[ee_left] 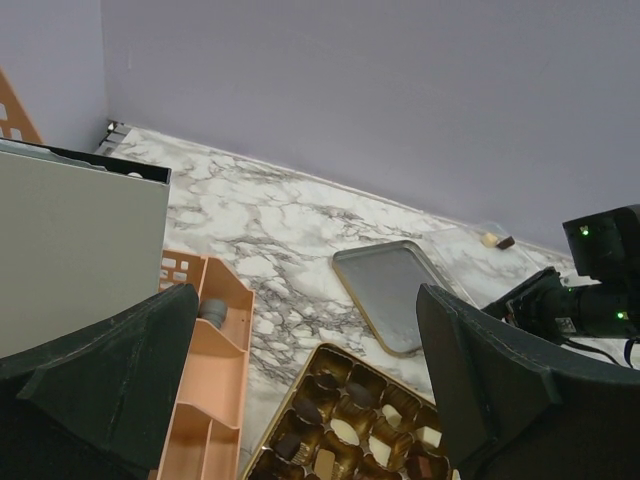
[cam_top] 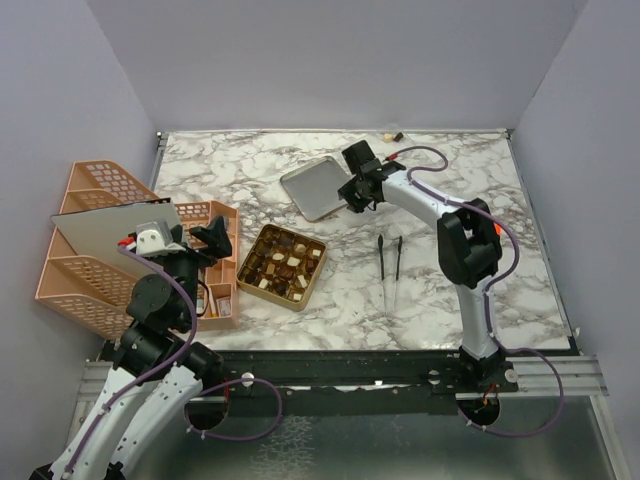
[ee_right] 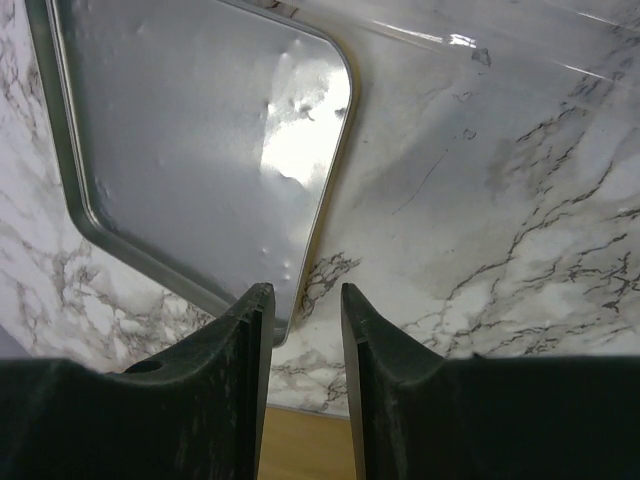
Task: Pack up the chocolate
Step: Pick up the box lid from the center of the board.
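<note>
The right gripper (ee_right: 300,300) is narrowly spread, its two fingers set either side of the near corner of the lid (ee_right: 190,140). The lid's thin rim runs into the gap, and nothing is pinched as far as the wrist view shows. The lid lies silver side up, so a hold on the rim looks like the way to lift and turn it for closing the box. Reading the overhead view as a clock with twelve at the far wall, the tray (cam_top: 241,274) sits between seven and eight o'clock from that gripper, apart from the lid. The chocolate (cam_top: 290,262) fills the tray's compartments in dark brown, light brown and cream. Packing seems nearly done, though two loose pieces (cam_top: 393,135) rest at the far edge, toward one o'clock. A pair of tweezers (cam_top: 389,257) lies at five o'clock, probably meant for such small pieces. The left gripper (cam_top: 212,236) is spread wide and holds nothing. It hovers over a peach organiser (cam_top: 222,300) toward ten o'clock from the tray, out of the way. Beyond it stand peach file racks (cam_top: 85,180) and a grey board (cam_top: 105,228). The surface (cam_top: 480,220) is white marble with dark veins, enclosed by plain lilac-grey walls.
</note>
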Motion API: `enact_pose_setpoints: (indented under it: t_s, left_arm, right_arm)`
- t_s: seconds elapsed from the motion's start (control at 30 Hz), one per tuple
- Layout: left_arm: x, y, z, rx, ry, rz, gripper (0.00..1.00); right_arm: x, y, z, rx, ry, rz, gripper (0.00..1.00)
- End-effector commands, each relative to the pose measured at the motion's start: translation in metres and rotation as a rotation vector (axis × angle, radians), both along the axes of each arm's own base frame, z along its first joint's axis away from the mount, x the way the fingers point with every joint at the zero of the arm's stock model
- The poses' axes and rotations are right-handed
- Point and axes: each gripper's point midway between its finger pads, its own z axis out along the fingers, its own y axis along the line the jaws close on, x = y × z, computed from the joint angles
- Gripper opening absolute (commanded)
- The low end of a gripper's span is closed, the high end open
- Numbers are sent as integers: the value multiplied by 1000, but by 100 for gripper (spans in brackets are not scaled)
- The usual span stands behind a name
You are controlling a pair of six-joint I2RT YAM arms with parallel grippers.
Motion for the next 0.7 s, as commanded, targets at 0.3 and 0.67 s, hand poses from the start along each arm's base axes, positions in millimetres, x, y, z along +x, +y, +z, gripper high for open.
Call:
enact_pose_setpoints:
  t_s: [0.3, 0.67]
  left_arm:
    - [0, -2, 0, -3, -11, -14, 99]
    - [0, -2, 0, -2, -10, -12, 99]
  right_arm:
    - [19, 8, -43, 113, 121, -117, 35]
    - [8, 2, -73, 77, 237, -154, 32]
